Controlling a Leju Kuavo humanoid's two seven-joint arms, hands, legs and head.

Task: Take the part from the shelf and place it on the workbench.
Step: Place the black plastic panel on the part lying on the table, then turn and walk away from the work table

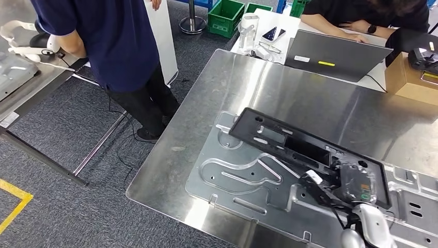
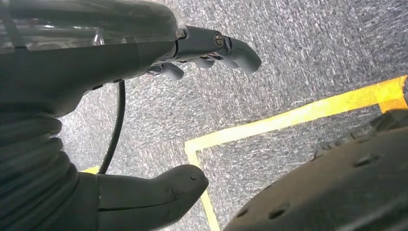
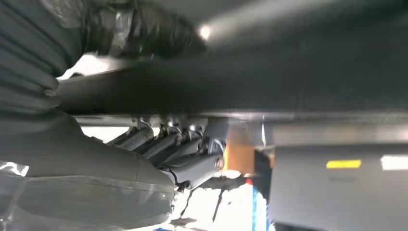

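The part is a long black plastic frame (image 1: pixel 289 142) lying slantwise on a stamped silver metal plate (image 1: pixel 243 175) on the steel workbench (image 1: pixel 258 88). My right hand (image 1: pixel 356 186) comes in from the lower right and grips the frame's near end. In the right wrist view the frame (image 3: pixel 288 67) lies across the hand (image 3: pixel 120 159), with the fingers (image 3: pixel 183 149) above its edge and the thumb on its other side. My left hand (image 2: pixel 96 62) hangs over the carpet, fingers apart and holding nothing.
A person in a dark blue shirt (image 1: pixel 119 46) stands off the workbench's left corner. At the far edge sit a grey laptop (image 1: pixel 335 57), a cardboard box (image 1: pixel 408 77) and a second person (image 1: pixel 361 15). Green crates (image 1: pixel 225 15) stand behind. Yellow tape (image 2: pixel 288 118) marks the floor.
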